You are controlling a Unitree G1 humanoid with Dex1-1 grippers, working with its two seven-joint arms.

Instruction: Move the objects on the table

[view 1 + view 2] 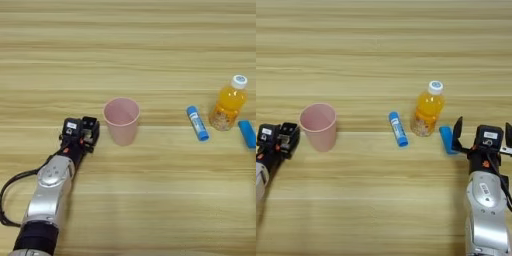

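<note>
**Tabletop Layout and End Effector Status**

The orange drink bottle (427,109) stands upright on the tabletop (384,45), right of centre, white cap on top. A blue stick (398,129) lies just beside it on the left. A second blue object (446,139) lies near the bottle's base on the right.

The pink cup (121,120) stands upright, open end up, well apart from the bottle.

The left end effector (81,131) rests just left of the cup; finger state cannot be determined.

The right end effector (483,135) sits beside the second blue object, fingers spread and holding nothing.
</note>
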